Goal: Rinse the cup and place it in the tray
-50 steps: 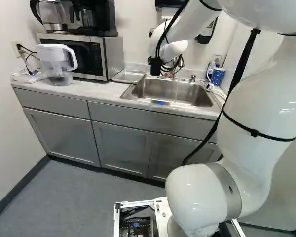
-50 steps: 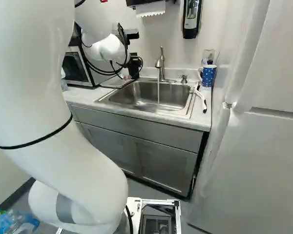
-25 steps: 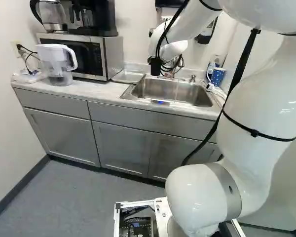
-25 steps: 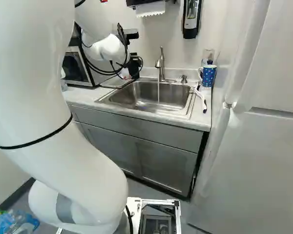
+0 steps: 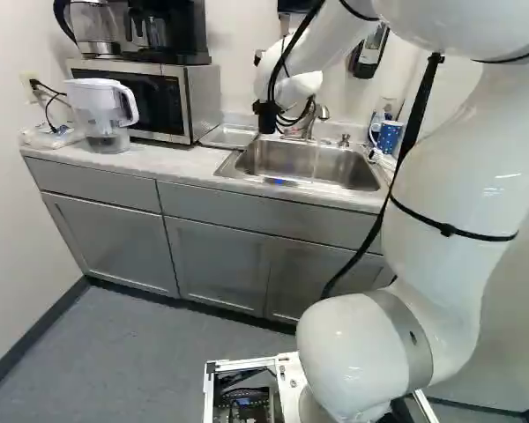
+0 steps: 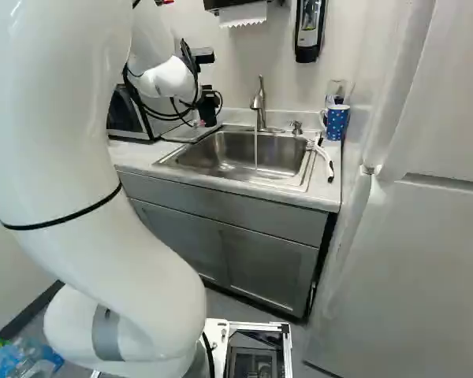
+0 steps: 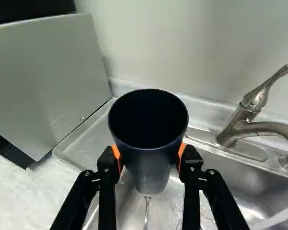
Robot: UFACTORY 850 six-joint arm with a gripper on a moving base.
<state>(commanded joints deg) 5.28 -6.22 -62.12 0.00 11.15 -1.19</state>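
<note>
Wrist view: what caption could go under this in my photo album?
A dark cup held in the gripper, with the tray, sink and faucet beyond.

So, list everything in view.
cup: 1, dark, in gripper
tray: 1, silver, beside sink
sink: 1, steel, in counter
faucet: 1, steel, behind sink
microwave: 1, silver, on counter
kettle: 1, clear, on microwave
coffee maker: 1, black, on microwave
pitcher: 1, white, beside microwave
mug: 1, blue, on counter
glass: 1, clear, behind mug
brush: 1, white, beside sink
soap dispenser: 1, black, wall
paper towel: 1, white, wall
bottles: several, blue, floor
counter: 1, pale, above doors
doors: 3, grey, under counter
likely fridge: 1, white, beside counter
gripper: 1, black, round cup
arm: 1, white, toward sink
</note>
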